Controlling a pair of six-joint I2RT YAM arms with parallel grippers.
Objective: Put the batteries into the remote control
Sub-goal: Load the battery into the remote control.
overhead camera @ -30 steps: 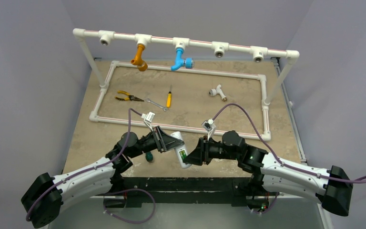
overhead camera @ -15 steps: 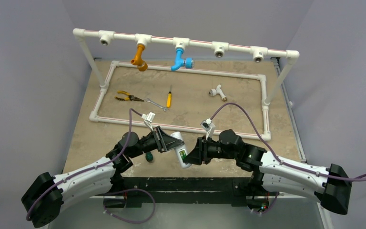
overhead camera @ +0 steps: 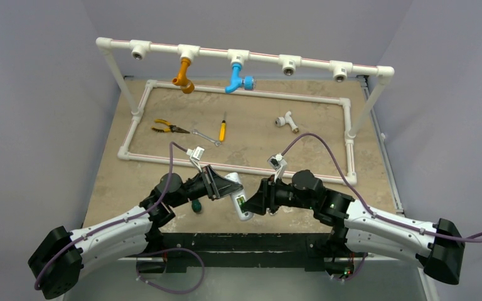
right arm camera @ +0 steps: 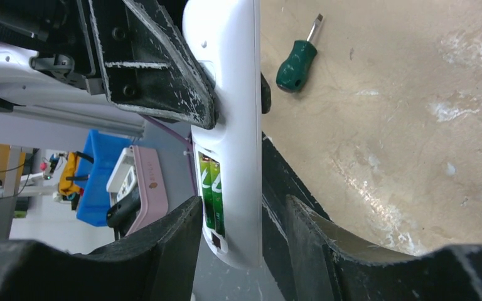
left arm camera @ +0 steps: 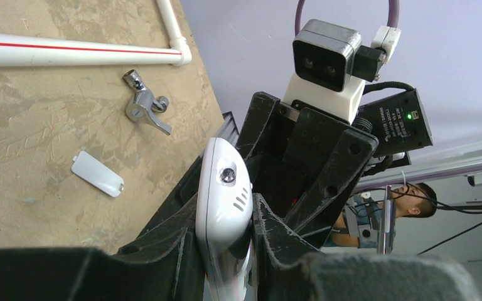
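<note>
Left gripper (left arm camera: 226, 210): clamped shut on the remote control (left arm camera: 224, 207), which it holds above the near edge of the table (left arm camera: 37, 125). Right gripper (right arm camera: 241, 207): jaws parted, straddling the remote's nearer end, with a gap visible on one side. Only the right wrist view resolves two batteries (right arm camera: 210, 188), side by side in the recess; one green-handled screwdriver (right arm camera: 296, 66) lies beyond. Only the left wrist view shows one cover plate (left arm camera: 97, 174) and one chrome fitting (left arm camera: 144, 103). The top view adds one pair of pliers (overhead camera: 166, 127) and one wrench (overhead camera: 206, 137), far left.
</note>
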